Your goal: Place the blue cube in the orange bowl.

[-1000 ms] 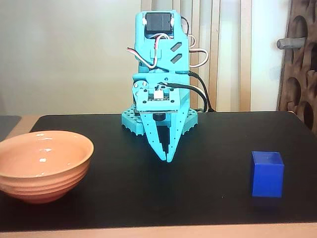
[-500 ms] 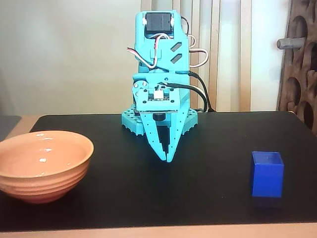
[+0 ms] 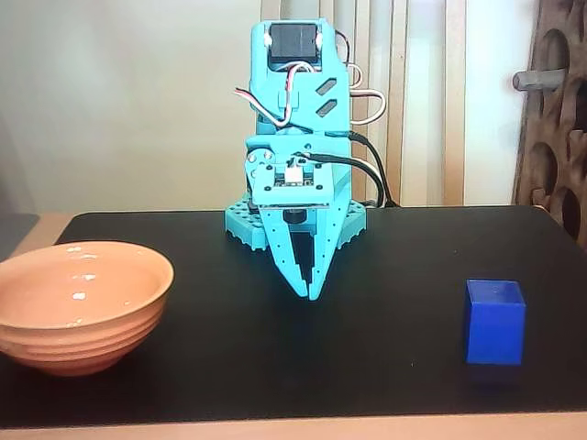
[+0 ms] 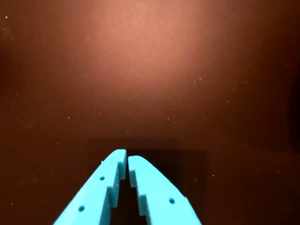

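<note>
In the fixed view the blue cube stands on the black table at the right, near the front edge. The orange bowl sits at the far left front, with nothing visible inside it. My turquoise gripper hangs at the table's middle, pointing down, fingertips together and just above the surface, well apart from both cube and bowl. The wrist view shows my gripper with its two fingers meeting at the tips over bare dark tabletop; neither cube nor bowl appears there.
The arm's base stands at the back middle of the black table, with cables trailing right. A dark wooden lattice panel rises at the far right behind the table.
</note>
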Robot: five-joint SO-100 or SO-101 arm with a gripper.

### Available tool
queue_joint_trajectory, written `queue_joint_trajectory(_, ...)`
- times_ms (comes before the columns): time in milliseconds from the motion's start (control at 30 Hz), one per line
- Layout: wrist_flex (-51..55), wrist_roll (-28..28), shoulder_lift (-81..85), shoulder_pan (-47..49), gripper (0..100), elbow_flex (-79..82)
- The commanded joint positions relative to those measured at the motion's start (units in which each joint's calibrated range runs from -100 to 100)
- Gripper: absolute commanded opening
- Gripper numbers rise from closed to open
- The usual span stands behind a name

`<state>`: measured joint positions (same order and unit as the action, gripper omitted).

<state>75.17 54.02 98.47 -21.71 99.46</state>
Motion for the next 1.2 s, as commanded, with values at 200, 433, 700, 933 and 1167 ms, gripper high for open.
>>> queue_joint_trajectory(200, 0.53, 0.26, 0.93, -0.66, 3, 0.54)
queue_joint_trajectory(433, 0.53, -0.06, 0.93, -0.66, 20, 0.54)
queue_joint_trajectory(700, 0.53, -0.11, 1.02, -0.56, 36, 0.54)
queue_joint_trajectory(933, 0.53, -0.11, 1.02, -0.56, 42, 0.54)
queue_joint_trajectory(1167, 0.01, -0.11, 1.02, -0.46, 41, 0.54)
